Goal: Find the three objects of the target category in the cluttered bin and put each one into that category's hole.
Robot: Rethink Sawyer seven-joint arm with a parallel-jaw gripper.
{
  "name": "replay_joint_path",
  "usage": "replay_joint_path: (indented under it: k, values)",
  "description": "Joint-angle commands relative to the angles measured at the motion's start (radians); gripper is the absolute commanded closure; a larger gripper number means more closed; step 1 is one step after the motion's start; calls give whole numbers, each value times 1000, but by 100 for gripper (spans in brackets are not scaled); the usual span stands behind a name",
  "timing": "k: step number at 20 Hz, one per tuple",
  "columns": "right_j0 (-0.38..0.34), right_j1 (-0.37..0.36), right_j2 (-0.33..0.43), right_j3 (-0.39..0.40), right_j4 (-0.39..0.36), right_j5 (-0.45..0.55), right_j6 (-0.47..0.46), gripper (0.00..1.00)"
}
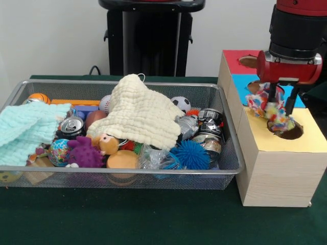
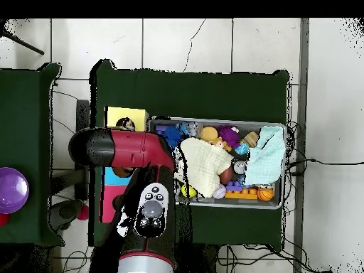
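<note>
My gripper is at the right of the front view, over the yellow-topped box. It is open beside a floppy fabric scrap with bright multicolour print. The scrap hangs down with its lower end at the rim of the round dark hole in the yellow top. The wire mesh bin stands to the left, full of clutter. No other patterned scrap shows in it. In the overhead view my arm hides the gripper and the scrap; only part of the yellow top shows.
A cream waffle-weave cloth and a mint-green cloth lie over balls, cans and plush toys in the bin. The blue-topped and red-topped boxes stand behind the yellow one. A purple bowl sits on a side table.
</note>
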Motion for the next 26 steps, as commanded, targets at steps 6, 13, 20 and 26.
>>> replay_joint_path:
  k: [6, 13, 20, 26]
  values:
    - [-56, 39, 55, 128, 7, -25, 175, 100]
    - [-91, 61, 108, 155, 30, -144, 191, 100]
    - [-211, 76, 300, 246, 33, -451, 233, 100]
    - [-328, 101, 476, 300, 15, -558, 249, 100]
